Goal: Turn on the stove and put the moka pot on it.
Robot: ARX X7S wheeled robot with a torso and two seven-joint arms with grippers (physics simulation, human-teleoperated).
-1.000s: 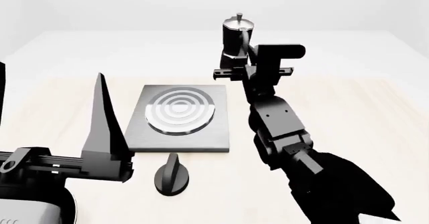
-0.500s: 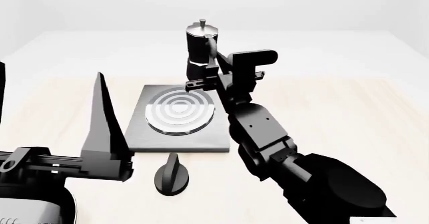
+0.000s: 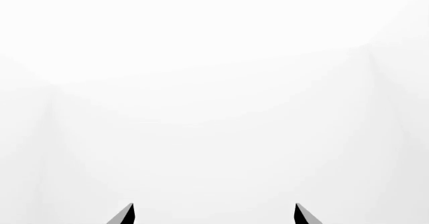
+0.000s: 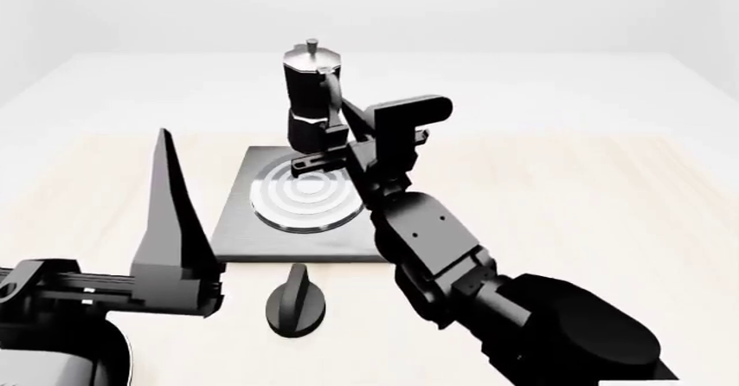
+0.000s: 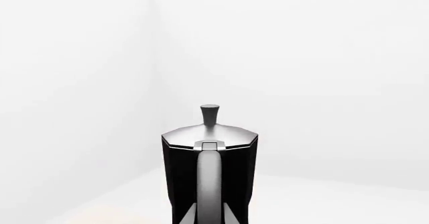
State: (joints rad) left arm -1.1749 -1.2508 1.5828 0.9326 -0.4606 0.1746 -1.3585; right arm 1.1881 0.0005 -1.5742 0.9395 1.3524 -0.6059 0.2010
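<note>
Above the stove (image 4: pixel 303 202), the right claw (image 4: pixel 327 144) gripped the moka pot (image 4: pixel 313 92) upright. It was black, faceted, silver-lidded. The left claw (image 4: pixel 173 221) stood spread.

Over the last second the right gripper (image 4: pixel 329 148) has carried the moka pot (image 4: pixel 313 92) leftward, from beyond the stove's (image 4: pixel 237 230) far right corner to above the burner's far edge (still upright, clear of the rings). The right arm has swung left with it. The left gripper (image 4: pixel 173 221) has shifted slightly.
</note>
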